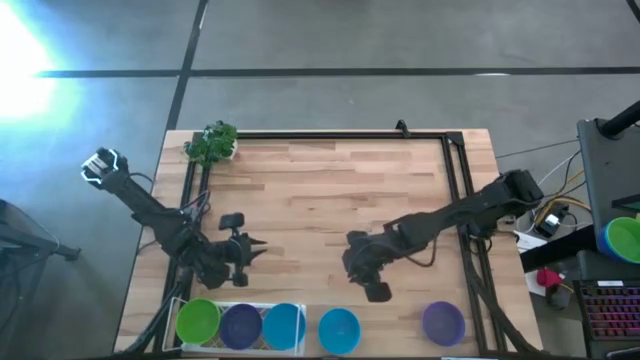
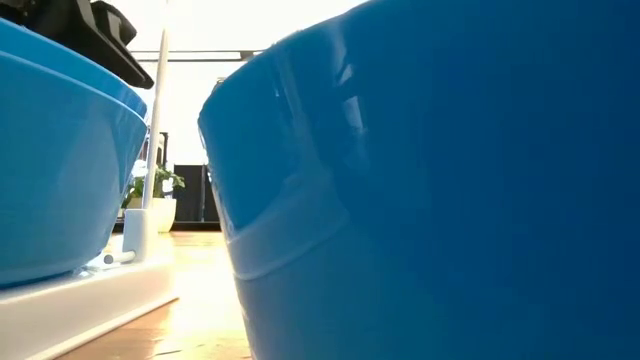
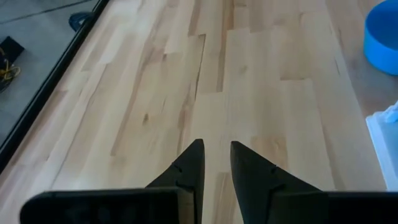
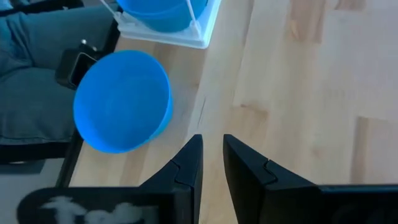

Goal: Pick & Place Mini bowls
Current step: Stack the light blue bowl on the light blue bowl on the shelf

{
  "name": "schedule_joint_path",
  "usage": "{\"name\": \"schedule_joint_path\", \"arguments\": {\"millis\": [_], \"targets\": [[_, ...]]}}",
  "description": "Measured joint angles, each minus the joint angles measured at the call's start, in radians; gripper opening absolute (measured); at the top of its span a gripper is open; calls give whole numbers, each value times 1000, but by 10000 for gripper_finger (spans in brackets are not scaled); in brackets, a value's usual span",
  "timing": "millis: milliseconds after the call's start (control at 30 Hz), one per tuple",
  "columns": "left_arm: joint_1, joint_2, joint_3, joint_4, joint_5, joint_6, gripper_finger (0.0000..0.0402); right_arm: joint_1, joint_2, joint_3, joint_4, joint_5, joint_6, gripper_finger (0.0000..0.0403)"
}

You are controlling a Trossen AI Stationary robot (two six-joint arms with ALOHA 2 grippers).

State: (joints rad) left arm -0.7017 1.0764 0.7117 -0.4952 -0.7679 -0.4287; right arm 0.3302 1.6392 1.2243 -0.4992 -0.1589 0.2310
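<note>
Leafy toy plant [image 1: 211, 143] at table [image 1: 330, 190] corner, white mesh tray [image 1: 185, 345] at near edge

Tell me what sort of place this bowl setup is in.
Probably a robotics lab or workshop. A butcher-block table stands on bare concrete floor, with two dark robot arms mounted at it, cables and equipment racks beside it, and coloured mini bowls lined up along one edge for handling practice.

Grey concrete floor [image 1: 330, 40] crossed by dark seams; bright glare far left. Cluttered side bench [image 1: 600, 250] right of the wooden table [image 1: 330, 190].
</note>
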Motion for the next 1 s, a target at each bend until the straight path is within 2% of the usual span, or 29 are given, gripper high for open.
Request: {"name": "schedule_joint_path", "arguments": {"millis": [533, 833, 1000], "targets": [[-1, -2, 47, 17, -1, 116, 71, 69, 163, 14, 94, -11, -18, 59], [-1, -2, 57, 31, -1, 208, 71, 118, 214, 15, 245, -8, -25, 59], [-1, -2, 78, 33, -1, 246, 71, 117, 261, 14, 263, 2, -31, 59]]}}
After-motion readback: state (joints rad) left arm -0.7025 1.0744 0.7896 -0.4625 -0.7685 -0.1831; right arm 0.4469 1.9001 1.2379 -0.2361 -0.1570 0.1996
